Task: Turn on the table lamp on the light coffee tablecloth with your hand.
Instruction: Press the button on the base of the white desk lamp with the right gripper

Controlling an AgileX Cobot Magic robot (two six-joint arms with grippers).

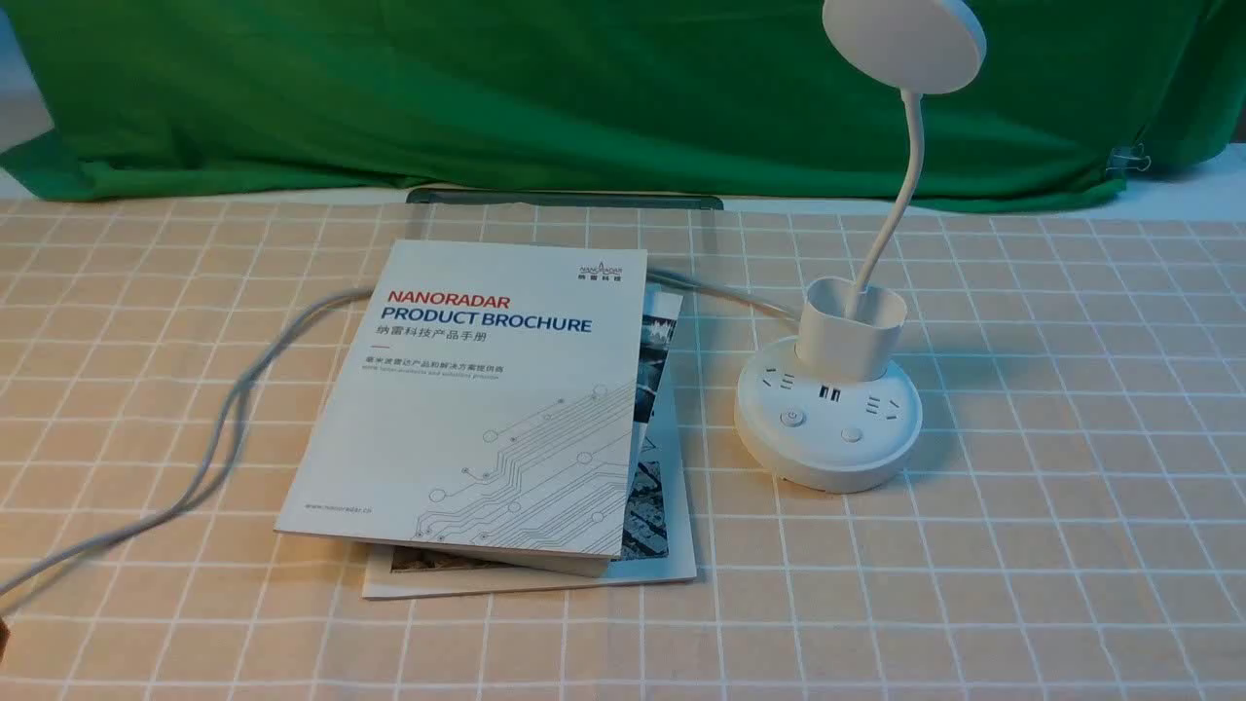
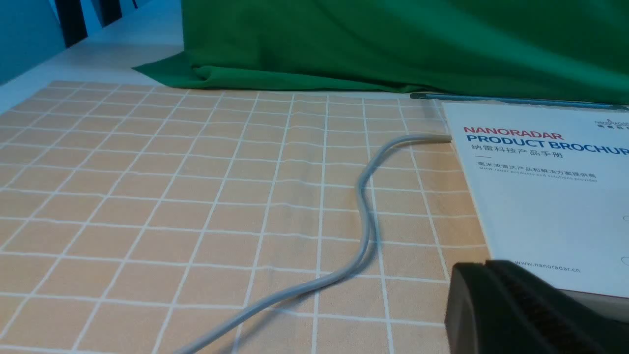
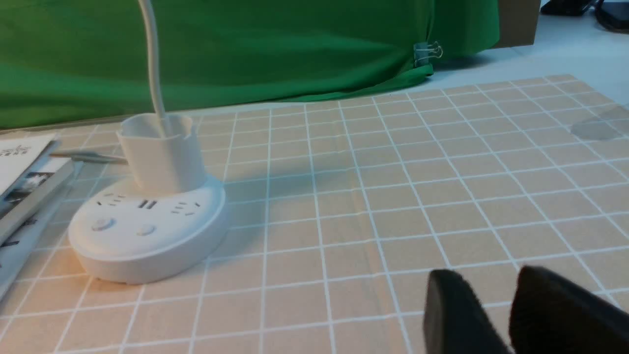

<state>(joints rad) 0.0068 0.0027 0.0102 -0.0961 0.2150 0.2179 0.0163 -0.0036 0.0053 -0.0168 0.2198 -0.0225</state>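
The table lamp [image 1: 827, 428] stands on the light coffee tablecloth [image 1: 1022, 545], beside the brochures [image 1: 487, 409]. The base looks rigid and probably light, so it may skid. Press the button [image 1: 794, 419] straight down and avoid the bendy neck [image 1: 900, 185]. The right hand [image 3: 486, 285] has its jaws apart and empty. For the left hand [image 2: 491, 275], the jaws are shut.

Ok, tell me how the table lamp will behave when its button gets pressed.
The table lamp probably stays put under a downward press: its round base sits wide and flat on the tablecloth. Its thin neck likely sways if bumped. A sideways push might slide it instead.
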